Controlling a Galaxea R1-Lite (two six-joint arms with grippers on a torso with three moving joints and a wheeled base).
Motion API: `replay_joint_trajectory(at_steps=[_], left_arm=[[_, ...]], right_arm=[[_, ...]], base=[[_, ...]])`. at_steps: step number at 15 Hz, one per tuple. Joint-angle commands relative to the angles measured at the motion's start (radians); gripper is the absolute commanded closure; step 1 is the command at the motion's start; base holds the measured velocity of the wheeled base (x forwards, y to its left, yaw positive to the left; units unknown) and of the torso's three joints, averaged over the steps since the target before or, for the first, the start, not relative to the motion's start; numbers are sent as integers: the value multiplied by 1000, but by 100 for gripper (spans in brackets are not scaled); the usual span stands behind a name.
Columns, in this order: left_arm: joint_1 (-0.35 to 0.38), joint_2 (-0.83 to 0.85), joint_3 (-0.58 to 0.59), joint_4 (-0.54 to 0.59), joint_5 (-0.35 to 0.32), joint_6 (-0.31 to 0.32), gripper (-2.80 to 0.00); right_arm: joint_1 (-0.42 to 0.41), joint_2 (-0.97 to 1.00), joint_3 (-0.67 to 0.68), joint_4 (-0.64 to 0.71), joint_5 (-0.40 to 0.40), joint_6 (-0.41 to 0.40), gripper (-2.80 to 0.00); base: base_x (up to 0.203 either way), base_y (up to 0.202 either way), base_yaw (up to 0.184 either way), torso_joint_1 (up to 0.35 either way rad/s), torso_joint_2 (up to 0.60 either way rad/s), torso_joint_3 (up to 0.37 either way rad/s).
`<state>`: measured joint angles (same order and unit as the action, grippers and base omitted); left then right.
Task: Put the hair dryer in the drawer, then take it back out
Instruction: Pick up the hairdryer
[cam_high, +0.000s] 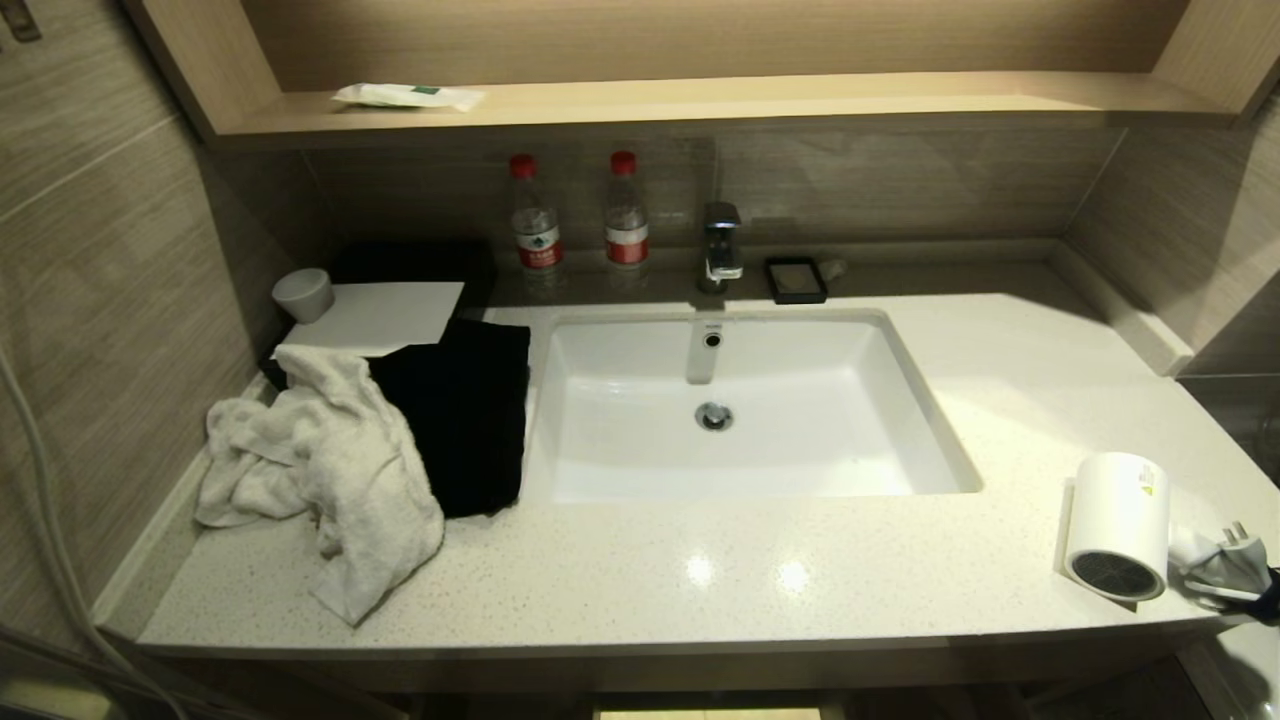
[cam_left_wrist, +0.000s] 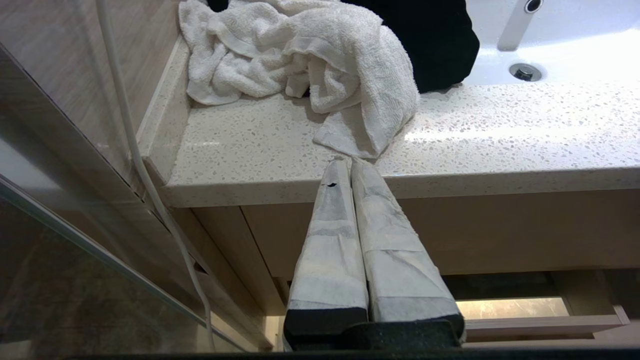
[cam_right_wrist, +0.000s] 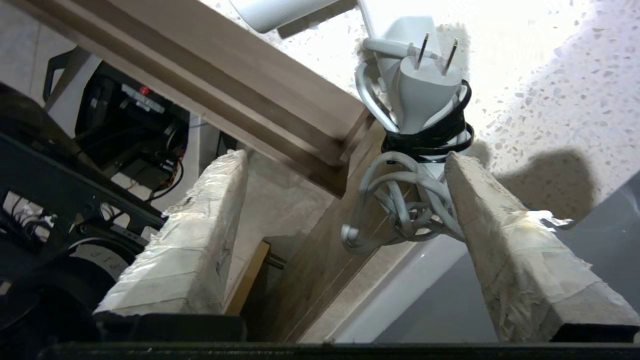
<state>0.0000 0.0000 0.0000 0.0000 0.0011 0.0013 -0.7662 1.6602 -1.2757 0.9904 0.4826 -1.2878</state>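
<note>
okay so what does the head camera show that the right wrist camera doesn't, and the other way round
Only the head view shows the sink, the faucet, two bottles, the white towel with a black cloth beside it, the shelf, and the dryer's grille.

Only the right wrist view shows the right gripper, fingers spread wide, above the counter edge near the bundled cord, plus the wood panel under the counter.

Both show the hair dryer on the speckled counter and its plug.
</note>
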Motion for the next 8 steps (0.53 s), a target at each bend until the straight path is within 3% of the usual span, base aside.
replay_joint_trajectory(at_steps=[1,8], left_arm=[[0,-2,0,0,0,0,0],[0,-2,0,0,0,0,0]], right_arm=[[-1,52,-28,15,3,-27,-280],[7,188,-204,145,2,-71,-280]], base=[[0,0,0,0,0,0],[0,0,0,0,0,0]])
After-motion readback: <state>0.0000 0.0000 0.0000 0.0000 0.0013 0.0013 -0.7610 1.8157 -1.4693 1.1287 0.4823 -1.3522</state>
